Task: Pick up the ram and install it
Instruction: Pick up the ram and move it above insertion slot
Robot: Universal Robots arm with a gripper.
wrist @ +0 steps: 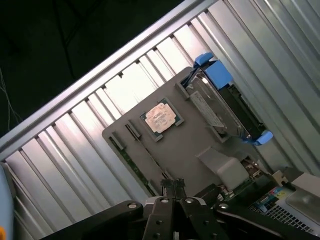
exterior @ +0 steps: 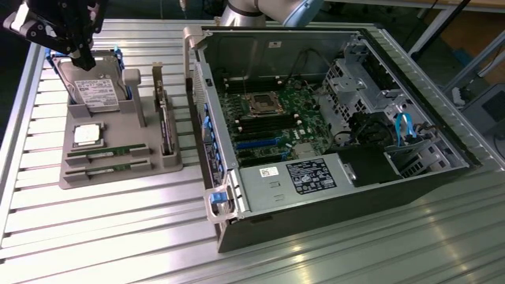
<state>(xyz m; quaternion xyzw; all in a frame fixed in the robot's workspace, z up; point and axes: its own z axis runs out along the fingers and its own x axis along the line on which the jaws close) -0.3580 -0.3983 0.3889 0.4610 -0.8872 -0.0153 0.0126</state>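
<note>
Two ram sticks lie flat in slots at the near end of a grey holder tray (exterior: 118,127): one ram (exterior: 106,155) and a second (exterior: 105,172) just in front of it. My gripper (exterior: 84,61) hangs high above the tray, nearer to the sticks than to the hard drive (exterior: 96,89). In the wrist view the gripper (wrist: 173,184) is shut with nothing between its fingers, and a ram stick (wrist: 131,162) runs along the tray's edge below it.
The tray also holds a square silver processor chip (exterior: 87,135) and an upright green expansion card (exterior: 164,127). The open computer case (exterior: 332,195) lies at the exterior view's right, its motherboard (exterior: 268,127) exposed. The ribbed metal table (exterior: 110,236) surrounds both.
</note>
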